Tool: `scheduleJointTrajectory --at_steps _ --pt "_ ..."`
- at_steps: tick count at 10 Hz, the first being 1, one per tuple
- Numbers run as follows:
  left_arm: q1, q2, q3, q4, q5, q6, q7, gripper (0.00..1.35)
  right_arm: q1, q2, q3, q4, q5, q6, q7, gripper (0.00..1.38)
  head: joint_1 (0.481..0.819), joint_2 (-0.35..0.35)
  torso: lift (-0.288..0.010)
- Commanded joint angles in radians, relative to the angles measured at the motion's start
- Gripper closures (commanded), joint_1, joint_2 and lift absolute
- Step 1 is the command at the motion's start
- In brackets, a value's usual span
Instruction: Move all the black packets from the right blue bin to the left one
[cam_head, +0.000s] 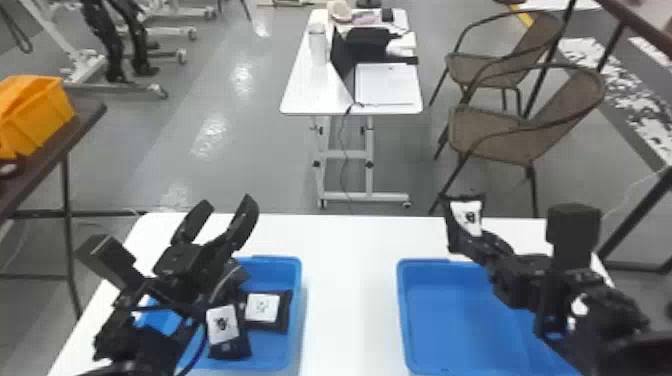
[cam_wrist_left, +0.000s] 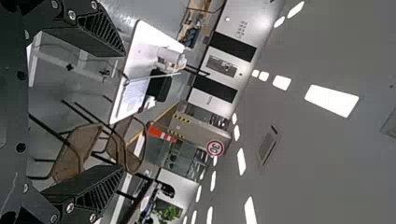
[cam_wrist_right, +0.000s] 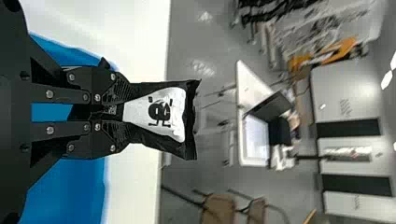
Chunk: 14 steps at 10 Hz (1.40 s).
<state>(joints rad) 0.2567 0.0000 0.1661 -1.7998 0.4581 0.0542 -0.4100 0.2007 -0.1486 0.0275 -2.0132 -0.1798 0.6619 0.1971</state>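
Left bin: on the desk, packets lying inside
Right bin: across the desk, apart from the left bin
Far table: behind the desk, laptop on top
Chairs: right of the far table

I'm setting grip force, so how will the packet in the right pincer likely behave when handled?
The packet is probably soft: it narrows at the right pincer and flares beyond it. It seems light, jutting out without sagging though held by one end. Rolling looks unlikely; the similar packets in the left bin lie fairly flat.
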Motion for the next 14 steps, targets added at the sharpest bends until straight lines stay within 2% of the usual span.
scheduleJointTrajectory --at_steps 1,2,3,4,6,8,10,11,14 --pt "-0.028 0.02 -0.019 -0.015 0.088 0.096 -0.001 0.17 -0.139 -0.008 0.063 0.065 0.013 -0.035 0.07 1.05 0.695 0.061 0.0" --pt "-0.048 0.066 -0.042 -0.015 0.139 0.136 -0.001 0.17 -0.23 -0.019 0.132 0.148 0.005 -0.07 0.131 1.05 0.695 0.074 0.0" --pt "-0.06 0.095 -0.056 -0.015 0.16 0.161 -0.001 0.17 -0.31 -0.019 0.195 0.238 -0.017 -0.099 0.19 1.05 0.695 0.101 0.0" --pt "-0.071 0.1 -0.066 -0.015 0.183 0.187 -0.001 0.18 -0.374 -0.019 0.272 0.338 -0.082 -0.145 0.214 1.05 0.695 0.116 0.0" --pt "-0.085 0.066 -0.065 -0.015 0.185 0.245 -0.015 0.2 -0.485 -0.019 0.413 0.49 -0.194 -0.202 0.265 1.05 0.695 0.183 0.0" --pt "-0.1 0.064 -0.069 -0.015 0.185 0.266 -0.019 0.22 -0.578 -0.022 0.552 0.577 -0.286 -0.237 0.282 1.05 0.695 0.234 0.0" --pt "-0.108 0.067 -0.082 -0.01 0.183 0.279 -0.019 0.22 -0.62 -0.026 0.606 0.62 -0.333 -0.248 0.288 1.05 0.695 0.268 0.0" --pt "-0.108 0.061 -0.086 -0.003 0.185 0.272 -0.016 0.22 -0.632 -0.026 0.624 0.633 -0.352 -0.249 0.288 1.05 0.695 0.275 0.0" --pt "-0.106 0.06 -0.074 -0.003 0.168 0.326 -0.013 0.22 -0.672 -0.025 0.669 0.64 -0.345 -0.265 0.286 1.05 0.695 0.28 0.0"
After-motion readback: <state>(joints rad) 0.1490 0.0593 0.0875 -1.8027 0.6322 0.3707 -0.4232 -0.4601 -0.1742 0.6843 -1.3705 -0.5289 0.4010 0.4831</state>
